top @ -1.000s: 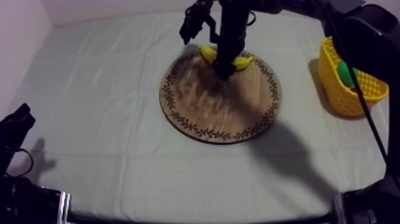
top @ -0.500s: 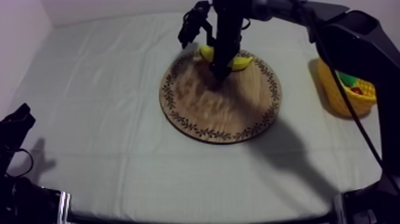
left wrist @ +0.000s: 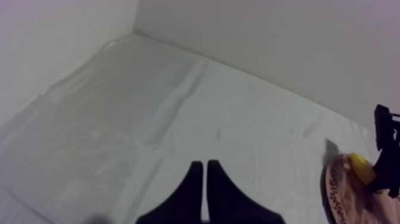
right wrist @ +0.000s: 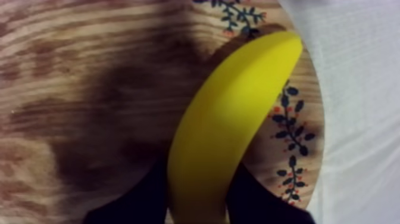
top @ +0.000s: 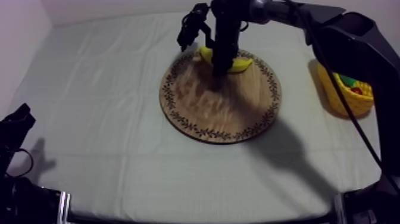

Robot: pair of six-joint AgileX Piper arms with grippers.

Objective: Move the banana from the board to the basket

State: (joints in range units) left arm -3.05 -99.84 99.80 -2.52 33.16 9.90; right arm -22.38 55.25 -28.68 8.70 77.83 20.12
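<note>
Banana (right wrist: pixel 232 125) lies on the wooden board (right wrist: pixel 77 71), near its rim, with the right pincer (right wrist: pixel 199 179) closing on both its sides. Yellow basket (top: pixel 328 89) sits well apart from that pincer. Left pincer (left wrist: pixel 205 173) hangs over the bench (left wrist: pixel 119 119), fingers together.

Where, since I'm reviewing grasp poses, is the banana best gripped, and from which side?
Across its middle, from straight above: the banana lies flat on the wooden board, curved sides exposed, narrow enough for the right gripper, whose fingers are closing on it.

I see a smooth, faintly glossy banana (right wrist: pixel 232 119) on the coarse-grained wooden board (top: pixel 229 113); beneath, matt, creased cloth (top: pixel 95 107).
</note>
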